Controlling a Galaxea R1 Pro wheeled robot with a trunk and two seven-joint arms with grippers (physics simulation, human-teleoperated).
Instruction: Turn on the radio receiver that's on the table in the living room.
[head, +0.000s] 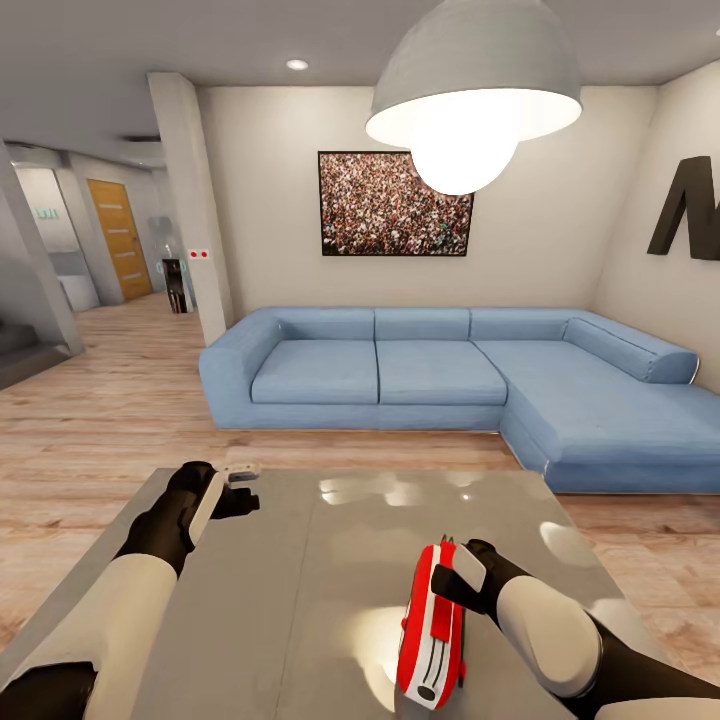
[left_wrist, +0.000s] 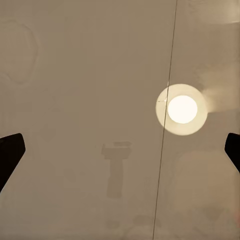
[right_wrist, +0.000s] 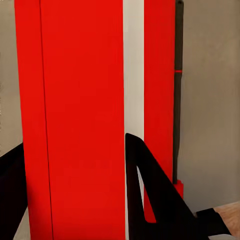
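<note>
Radio (head: 432, 630) stands on the grey surface (head: 300, 600), pinched between the right gripper (head: 450, 580) fingers, presumably steadied for switching. Left gripper (head: 238, 490) hovers spread, well apart.

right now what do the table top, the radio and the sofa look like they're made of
The table top: grey and glossy, maybe lacquer or polished stone; it mirrors the pendant lamp. The radio receiver: smooth red and white shell, probably plastic, with even flat colour. The sofa: matte blue, looks like fabric, with soft seams and no shine.
</note>
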